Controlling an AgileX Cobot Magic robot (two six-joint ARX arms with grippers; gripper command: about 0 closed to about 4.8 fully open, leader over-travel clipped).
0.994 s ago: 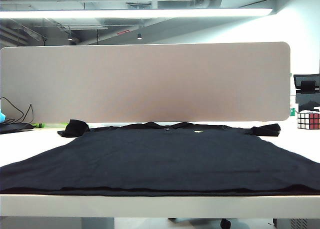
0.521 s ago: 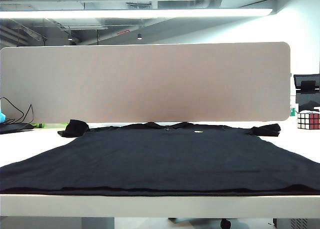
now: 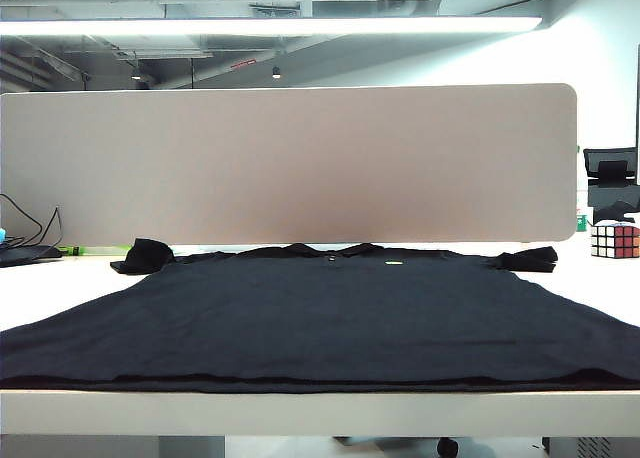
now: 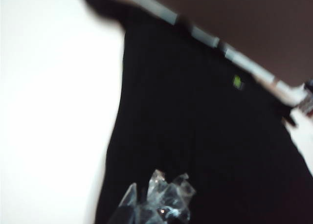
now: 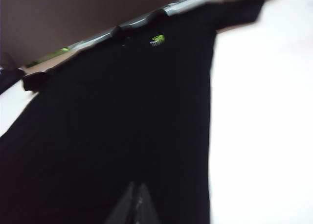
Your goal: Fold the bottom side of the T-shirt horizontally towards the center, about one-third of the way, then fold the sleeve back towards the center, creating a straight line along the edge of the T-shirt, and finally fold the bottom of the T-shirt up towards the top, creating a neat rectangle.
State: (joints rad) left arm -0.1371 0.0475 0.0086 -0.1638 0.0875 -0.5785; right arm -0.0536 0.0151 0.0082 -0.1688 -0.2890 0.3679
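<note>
Table edge, white (image 3: 320, 413), runs across the front of the exterior view, w/ the bottom of the T-shirt (image 3: 320, 384) lying along it as one long straight black hem. Behind the hem, the large plain black short-sleeved cloth T-shirt (image 3: 320, 318) lies flat and spread over most of the table, collar at the far side. One sleeve sticks out at far left, the other at far right. Small pale green mark (image 3: 395, 265) sits near the collar. Farther back stands a wide beige divider panel (image 3: 290, 163). To the right of the shirt, well apart, is a small multicoloured puzzle cube (image 3: 614, 240).

Neither arm shows in the exterior view. In the left wrist view the left gripper (image 4: 156, 204) is above the black cloth, fingers covered w/ crinkled clear film, pressed together, holding nothing; picture is blurred. In the right wrist view the right gripper (image 5: 136, 204) is also over the shirt, its dark fingers meeting in a narrow tip, closed on nothing; also blurred.
</note>
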